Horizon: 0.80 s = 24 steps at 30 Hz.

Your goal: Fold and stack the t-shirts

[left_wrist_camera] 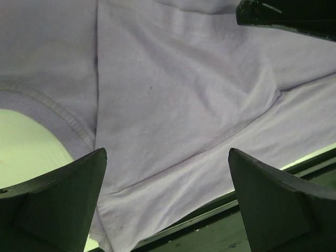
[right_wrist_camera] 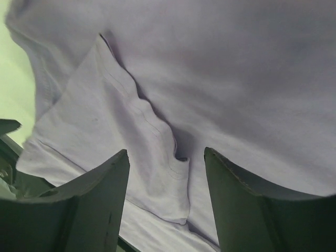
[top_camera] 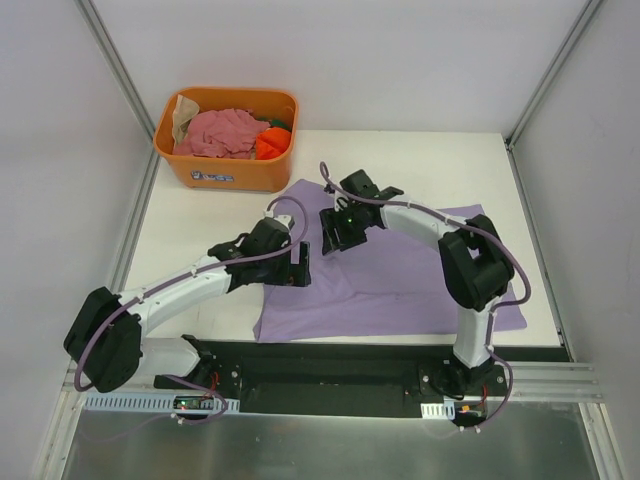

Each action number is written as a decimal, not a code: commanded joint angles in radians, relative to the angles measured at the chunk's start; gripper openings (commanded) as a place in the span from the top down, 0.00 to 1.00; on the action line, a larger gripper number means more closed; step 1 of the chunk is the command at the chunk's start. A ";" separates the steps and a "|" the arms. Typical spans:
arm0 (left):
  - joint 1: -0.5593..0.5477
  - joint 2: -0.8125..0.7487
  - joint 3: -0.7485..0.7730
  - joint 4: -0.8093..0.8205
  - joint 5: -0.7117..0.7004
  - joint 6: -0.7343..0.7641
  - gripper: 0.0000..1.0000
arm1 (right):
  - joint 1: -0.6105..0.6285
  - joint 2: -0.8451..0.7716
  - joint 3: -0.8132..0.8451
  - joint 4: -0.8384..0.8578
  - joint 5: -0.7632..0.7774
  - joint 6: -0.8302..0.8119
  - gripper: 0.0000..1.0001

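A large lavender t-shirt (top_camera: 400, 280) lies spread flat on the white table. My left gripper (top_camera: 298, 265) is open and empty, just above the shirt's left part; in the left wrist view (left_wrist_camera: 167, 152) the cloth (left_wrist_camera: 178, 94) and its ribbed collar (left_wrist_camera: 37, 107) lie below the fingers. My right gripper (top_camera: 333, 235) is open and empty over the shirt's upper left; in the right wrist view (right_wrist_camera: 166, 152) a folded sleeve flap (right_wrist_camera: 121, 131) lies between the fingers. Dusty pink (top_camera: 225, 130), orange (top_camera: 268, 147) and beige (top_camera: 183, 115) shirts sit bunched in the tub.
The orange plastic tub (top_camera: 170, 150) stands at the back left corner of the table. The black base rail (top_camera: 330, 365) runs along the near edge, just below the shirt's hem. Metal frame posts stand at both back corners. The two grippers are close together.
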<state>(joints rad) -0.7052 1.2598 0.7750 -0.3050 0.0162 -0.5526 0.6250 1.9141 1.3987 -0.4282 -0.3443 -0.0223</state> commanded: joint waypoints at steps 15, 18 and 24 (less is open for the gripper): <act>0.013 0.099 -0.009 0.046 -0.030 0.034 0.01 | 0.004 0.071 -0.004 -0.063 -0.064 -0.097 0.72; 0.013 0.102 -0.014 0.046 -0.042 0.037 0.01 | 0.004 0.071 -0.006 -0.067 -0.068 -0.094 0.80; 0.013 0.104 -0.023 0.046 -0.048 0.037 0.01 | 0.004 0.039 -0.044 -0.041 -0.101 -0.074 0.99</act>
<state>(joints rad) -0.6987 1.3666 0.7624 -0.2672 -0.0086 -0.5323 0.6266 1.9839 1.3792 -0.4717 -0.4313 -0.1074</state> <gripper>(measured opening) 0.990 0.027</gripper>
